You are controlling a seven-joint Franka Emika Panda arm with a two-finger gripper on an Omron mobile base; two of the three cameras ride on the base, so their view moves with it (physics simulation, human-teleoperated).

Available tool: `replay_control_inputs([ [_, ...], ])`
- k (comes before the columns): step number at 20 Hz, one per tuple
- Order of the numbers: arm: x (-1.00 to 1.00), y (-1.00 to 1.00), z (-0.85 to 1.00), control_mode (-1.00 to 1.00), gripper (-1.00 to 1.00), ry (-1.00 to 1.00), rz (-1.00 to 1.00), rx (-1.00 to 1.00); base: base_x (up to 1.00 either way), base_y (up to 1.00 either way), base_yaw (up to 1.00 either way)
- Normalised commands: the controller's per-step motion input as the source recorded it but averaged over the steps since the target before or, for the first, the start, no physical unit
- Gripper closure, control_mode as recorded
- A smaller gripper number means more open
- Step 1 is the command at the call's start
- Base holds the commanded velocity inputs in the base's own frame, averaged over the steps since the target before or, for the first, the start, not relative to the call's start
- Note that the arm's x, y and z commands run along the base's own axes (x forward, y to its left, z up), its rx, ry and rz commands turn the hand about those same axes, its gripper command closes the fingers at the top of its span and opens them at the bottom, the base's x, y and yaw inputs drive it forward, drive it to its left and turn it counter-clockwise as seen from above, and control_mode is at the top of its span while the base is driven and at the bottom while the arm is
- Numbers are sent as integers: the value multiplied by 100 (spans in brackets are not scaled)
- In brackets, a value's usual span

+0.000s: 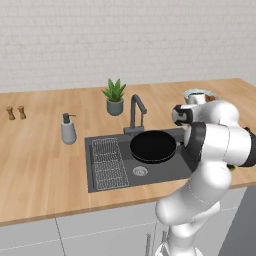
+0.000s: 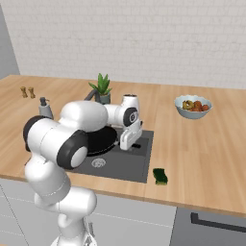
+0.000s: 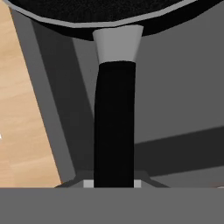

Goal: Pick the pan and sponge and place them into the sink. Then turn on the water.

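black, round and flat, the frying pan (image 1: 153, 146) hangs at the centre of the left base view, over the right half of the dark grey recessed sink (image 1: 100, 182). the two-finger gripper (image 3: 113, 183) is closed on the pan's thin straight handle (image 3: 113, 127), which runs up the middle of the hand view. the small yellow sponge with a green top (image 2: 160, 176) lies on the wooden counter (image 2: 206, 153), just right of the basin, lower centre of the right base view.

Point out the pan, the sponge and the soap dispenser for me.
pan (image 1: 152, 146), left base view, middle of its black inside.
sponge (image 2: 160, 176), right base view, its green top.
soap dispenser (image 1: 68, 131), left base view, its grey body.
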Motion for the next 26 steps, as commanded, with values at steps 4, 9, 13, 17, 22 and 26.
replay_control_inputs([
  [4,0,0,-10,-100,100,-2,0,0,0,0,0],
  [9,0,6,-31,-100,100,-3,0,0,0,0,0],
  [13,0,11,-40,-100,100,-4,0,0,0,0,0],
  [17,0,17,-47,-100,100,0,0,-4,0,0,0],
  [22,0,5,-43,-100,100,0,0,-5,0,0,0],
  [26,3,0,-32,-100,100,0,0,-3,0,0,0],
])
